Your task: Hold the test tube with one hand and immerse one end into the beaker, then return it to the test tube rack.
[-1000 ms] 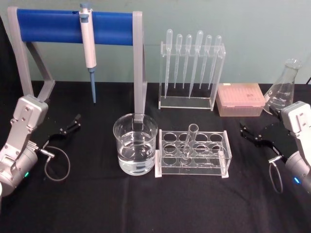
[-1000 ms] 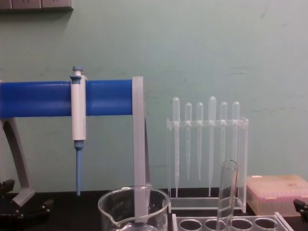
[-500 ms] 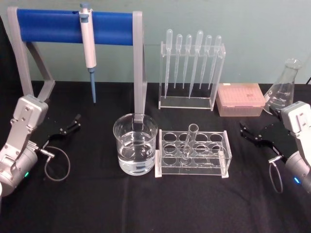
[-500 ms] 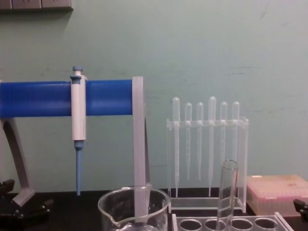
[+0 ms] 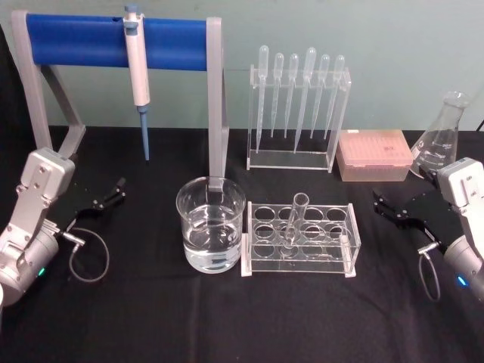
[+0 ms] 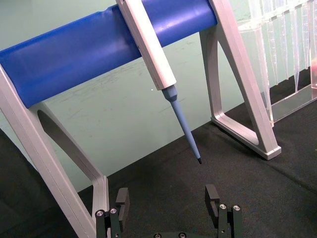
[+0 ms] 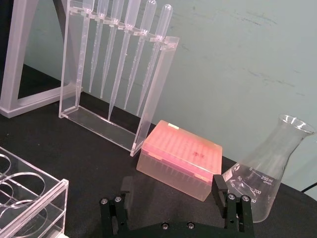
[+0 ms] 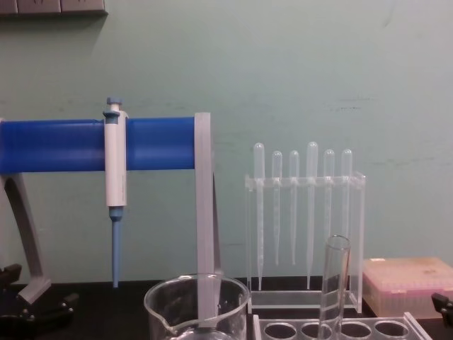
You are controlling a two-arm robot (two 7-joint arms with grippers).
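Glass everywhere on my screen, so I take the test tube rack [image 5: 349, 240] as my mark. The test tube [image 5: 295, 219] stands in one of the rack's middle holes, rounded end down and open rim up, leaning a little rather than plumb. Nothing grips it. The beaker [image 5: 189, 240] sits just beside the rack on the robot's left side, with clear liquid in it; I cannot tell whether its wall touches the rack's base.

The left gripper [image 5: 108, 195] rests low over the black cloth well to the left of the rack, beyond the beaker. Through its wrist camera I see the two fingers spread wide with only bare cloth between them. The right gripper [image 5: 382, 206] sits near the rack on its right side, apart from it, and its fingers are likewise spread and hold nothing.

Behind the rack stands a clear stand of plastic pipettes [image 5: 299, 106]. Behind and to the right of the rack are a pink tip box [image 5: 374, 155] and a conical flask [image 5: 442, 136]. Behind and to the left, a blue-barred frame [image 5: 76, 39] carries a hanging pipettor [image 5: 138, 68].
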